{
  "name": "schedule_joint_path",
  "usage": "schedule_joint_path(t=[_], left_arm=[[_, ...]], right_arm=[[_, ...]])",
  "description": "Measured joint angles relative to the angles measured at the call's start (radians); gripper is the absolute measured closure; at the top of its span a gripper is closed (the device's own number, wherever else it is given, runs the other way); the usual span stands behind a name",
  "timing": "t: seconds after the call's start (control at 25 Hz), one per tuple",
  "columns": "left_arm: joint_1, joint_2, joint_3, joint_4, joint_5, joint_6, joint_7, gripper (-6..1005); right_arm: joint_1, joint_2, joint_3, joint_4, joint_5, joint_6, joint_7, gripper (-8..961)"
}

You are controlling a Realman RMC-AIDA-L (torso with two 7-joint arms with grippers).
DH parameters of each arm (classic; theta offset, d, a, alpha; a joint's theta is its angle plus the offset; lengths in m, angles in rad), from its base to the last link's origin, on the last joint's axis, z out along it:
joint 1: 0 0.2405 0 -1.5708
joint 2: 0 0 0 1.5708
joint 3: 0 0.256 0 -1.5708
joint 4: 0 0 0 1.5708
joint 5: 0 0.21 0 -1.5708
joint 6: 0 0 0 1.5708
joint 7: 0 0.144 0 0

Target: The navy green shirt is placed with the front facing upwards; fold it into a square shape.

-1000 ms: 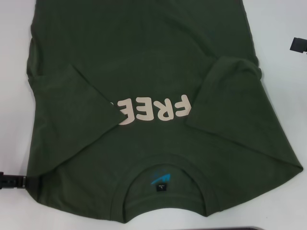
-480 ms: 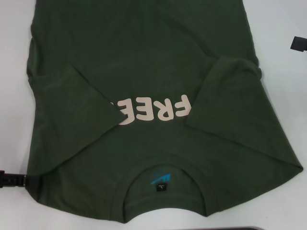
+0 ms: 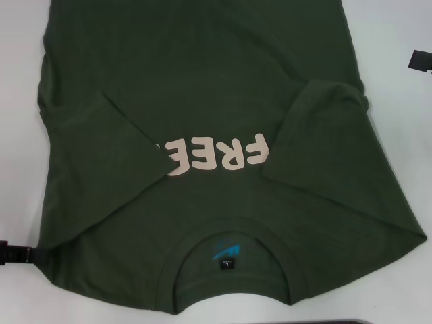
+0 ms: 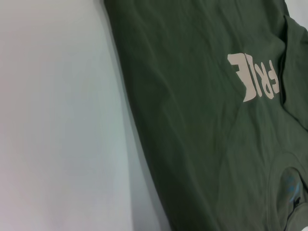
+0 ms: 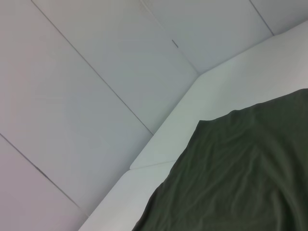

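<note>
Lying flat on smooth white table (image 3: 20, 135), soft matte navy green shirt (image 3: 202, 88), sleeves folded inward, ribbed round collar (image 3: 229, 233), left gripper (image 3: 13, 254) and right gripper (image 3: 422, 59) at edges, grip state indiscernible

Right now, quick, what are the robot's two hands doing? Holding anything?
Left gripper: at the dark olive-green cotton T-shirt's near left edge; open or shut cannot be told.
Right gripper: at the right edge of view; cannot be told.
</note>
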State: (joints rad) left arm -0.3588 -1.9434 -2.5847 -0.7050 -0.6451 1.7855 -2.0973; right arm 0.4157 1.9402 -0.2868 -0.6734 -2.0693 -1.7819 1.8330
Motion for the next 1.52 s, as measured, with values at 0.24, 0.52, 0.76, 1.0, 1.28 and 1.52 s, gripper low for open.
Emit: schedule_joint_path(t=[0.24, 0.52, 0.76, 1.0, 1.28, 1.52], left_arm=[[-0.003, 0.0, 0.0, 0.002, 0.002, 0.0, -0.002, 903], [0.004, 0.008, -0.001, 0.0, 0.003, 0.009, -0.005, 924], [0.006, 0.011, 0.0, -0.001, 0.004, 0.003, 0.002, 932], [0.005, -0.001, 0.002, -0.02, 0.005, 0.002, 0.006, 939], [0.004, -0.008, 0.006, -0.022, 0.008, 0.004, 0.0, 947], [-0.004, -0.011, 0.003, -0.023, 0.009, 0.014, -0.014, 941]], right_arm=[[0.0, 0.0, 0.0, 0.0, -0.002, 0.004, 0.0, 116], [-0.02, -0.006, -0.007, -0.004, -0.021, 0.011, 0.009, 116], [-0.036, -0.013, -0.002, -0.005, -0.02, 0.008, 0.012, 115], [-0.036, -0.013, -0.002, -0.003, -0.019, 0.007, 0.012, 115], [-0.027, -0.012, -0.004, -0.003, -0.018, 0.011, 0.012, 116], [-0.022, -0.012, -0.004, -0.003, -0.016, 0.016, 0.012, 115]])
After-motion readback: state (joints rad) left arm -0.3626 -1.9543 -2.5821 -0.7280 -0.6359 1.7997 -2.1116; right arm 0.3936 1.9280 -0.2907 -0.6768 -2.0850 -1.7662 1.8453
